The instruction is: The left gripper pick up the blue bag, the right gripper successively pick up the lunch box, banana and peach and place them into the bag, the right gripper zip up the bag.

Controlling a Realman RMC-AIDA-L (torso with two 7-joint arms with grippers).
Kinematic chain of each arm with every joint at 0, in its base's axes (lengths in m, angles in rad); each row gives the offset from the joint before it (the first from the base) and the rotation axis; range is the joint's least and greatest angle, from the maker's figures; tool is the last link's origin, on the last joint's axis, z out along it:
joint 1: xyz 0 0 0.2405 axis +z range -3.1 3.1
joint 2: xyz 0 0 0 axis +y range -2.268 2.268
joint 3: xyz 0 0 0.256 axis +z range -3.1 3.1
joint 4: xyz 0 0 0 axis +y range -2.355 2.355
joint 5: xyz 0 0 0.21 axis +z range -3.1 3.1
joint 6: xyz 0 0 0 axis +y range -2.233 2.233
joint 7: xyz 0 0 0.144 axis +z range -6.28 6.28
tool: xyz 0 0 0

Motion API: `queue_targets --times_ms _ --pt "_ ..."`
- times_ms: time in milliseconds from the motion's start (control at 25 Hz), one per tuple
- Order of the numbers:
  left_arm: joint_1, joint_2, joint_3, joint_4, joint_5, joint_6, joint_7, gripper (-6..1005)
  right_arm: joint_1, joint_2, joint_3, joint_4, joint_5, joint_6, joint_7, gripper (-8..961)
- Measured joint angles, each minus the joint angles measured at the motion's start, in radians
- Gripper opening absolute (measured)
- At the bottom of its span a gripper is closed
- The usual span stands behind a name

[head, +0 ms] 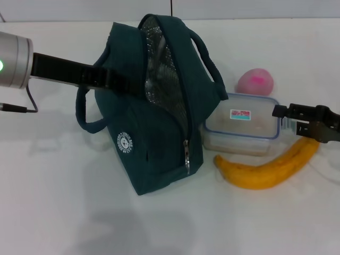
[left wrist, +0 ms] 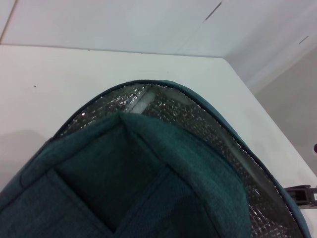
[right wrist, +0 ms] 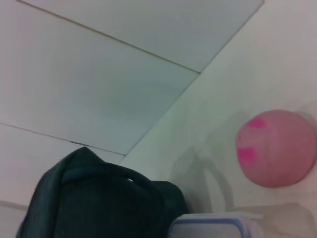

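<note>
Head view first: my left gripper [head: 135,87] reaches across at the bag [head: 154,133], its black fingers ending right at the edge of the open mouth where the foil lining [head: 159,69] shows; whether they are pinching the fabric or merely lying against it I cannot tell. The bag stands upright on the white table [head: 64,202], leaning a little, zip undone, one handle [head: 85,114] looping out beneath my left arm. My right gripper [head: 297,120] hovers off to the far side of the bag, fingers spread with the box's clear side flap between them, tips just at the near corner of the lunch box [head: 241,127]. The box sits on the table just beside the bag, lid on. The banana [head: 268,167] lies directly below my right fingers (its far end runs under them), curving along the front of the box. The peach [head: 255,81] rests behind the box, beyond my right gripper. From my left wrist, the bag's teal rim [left wrist: 163,163] fills the frame with the lining [left wrist: 198,119] just beyond it. From my right wrist, the peach [right wrist: 275,148] sits past the box's blue-rimmed corner [right wrist: 213,225], the bag [right wrist: 99,203] alongside.
</note>
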Motion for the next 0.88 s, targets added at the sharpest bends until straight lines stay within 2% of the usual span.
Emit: queue_targets --times_ms 200,880 --pt "0.000 0.001 0.000 -0.001 0.000 0.000 -0.002 32 -0.001 -0.002 0.003 -0.008 0.005 -0.024 0.011 564" --pt "-0.001 0.004 0.000 -0.018 -0.002 -0.002 0.000 32 0.001 0.001 0.005 -0.010 0.044 -0.064 0.011 240"
